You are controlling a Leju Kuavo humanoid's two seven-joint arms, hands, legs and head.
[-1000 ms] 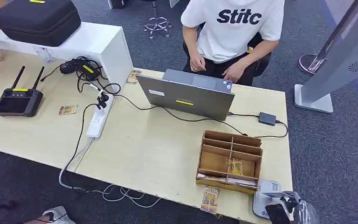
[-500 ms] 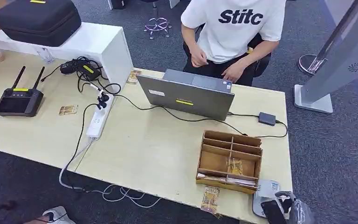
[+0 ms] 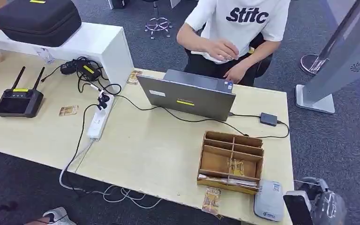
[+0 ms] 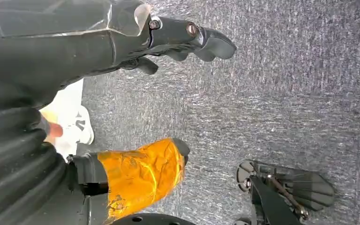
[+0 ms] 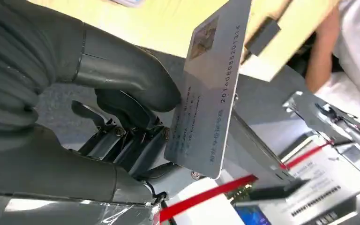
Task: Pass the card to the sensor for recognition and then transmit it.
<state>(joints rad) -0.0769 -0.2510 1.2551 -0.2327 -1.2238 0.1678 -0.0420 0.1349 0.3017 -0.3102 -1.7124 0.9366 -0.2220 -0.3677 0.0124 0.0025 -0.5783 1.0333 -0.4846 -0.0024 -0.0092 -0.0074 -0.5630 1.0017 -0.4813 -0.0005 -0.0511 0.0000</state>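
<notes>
Card (image 5: 209, 89) position: you will find it pinched between the thumb and fingers of the right hand (image 5: 122, 108), printed face toward the wrist camera and well clear of the bench (image 3: 159, 150). In the head view the right hand (image 3: 316, 206) now sits off the bench's near right corner, just beside the grey card sensor (image 3: 268, 205). Half a second ago the hand covered part of the sensor; it has since drawn outward, leaving the sensor's top fully exposed. Judge the recognition pass as likely complete and the handover as the remaining step. The seated person (image 3: 236, 28) has raised one hand from the lap. The left hand (image 4: 187, 40) hangs over the carpet, fingers apart, holding nothing.
</notes>
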